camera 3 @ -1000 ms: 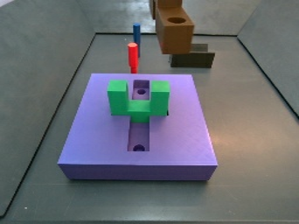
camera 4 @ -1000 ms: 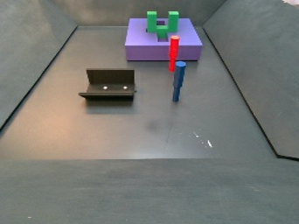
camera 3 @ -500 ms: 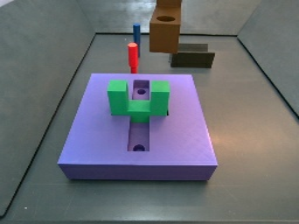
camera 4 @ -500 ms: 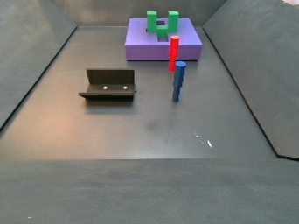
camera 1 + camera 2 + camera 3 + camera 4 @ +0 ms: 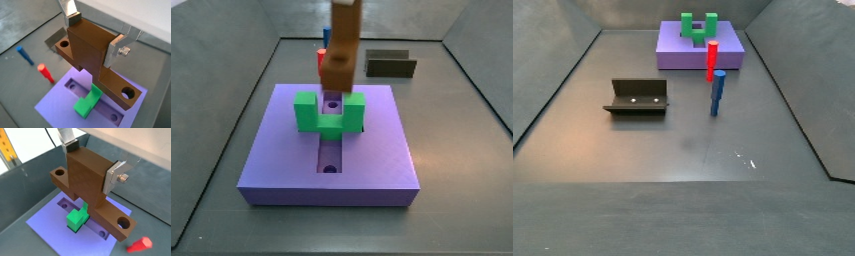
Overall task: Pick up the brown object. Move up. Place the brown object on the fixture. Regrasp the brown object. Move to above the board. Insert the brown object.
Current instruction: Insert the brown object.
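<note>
My gripper is shut on the brown object, a silver finger pressed flat on each side of its upright part; both wrist views show this grip. The brown object has a crossbar with a round hole near each end. In a side view it hangs upright high above the middle of the purple board, over the green block. The gripper itself is above that view's frame. The dark fixture stands bare behind the board, and shows too in a side view.
A red peg and a blue peg stand upright on the floor behind the board, to one side of the fixture. The green U-shaped block sits in the board's slot. Grey walls close in the floor on all sides.
The brown object has moved a little to the side and now hangs lower, over the board's middle. Nothing else has moved.
</note>
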